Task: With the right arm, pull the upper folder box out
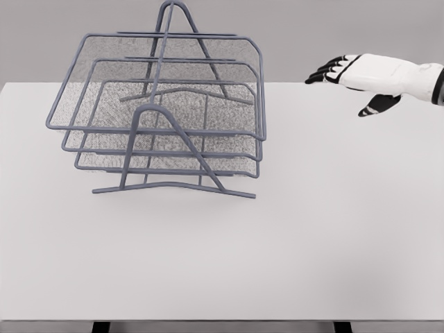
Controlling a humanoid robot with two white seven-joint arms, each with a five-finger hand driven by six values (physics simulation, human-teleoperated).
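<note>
The right hand (350, 75), fingers spread and empty, hovers near the tabletop's (333, 229) far right edge; the upper folder box (166, 83) lies well apart, toward the left.

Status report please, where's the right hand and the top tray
Right hand open, off to the rack's right, touching nothing. Top tray seated in rack. Nothing between them. Left arm unseen.

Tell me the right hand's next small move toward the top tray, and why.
Probably shift the right hand leftward toward the upper tray of the wire rack. The hand hovers open, well right of the rack, touching nothing, so the gap must close before any grasp.
</note>
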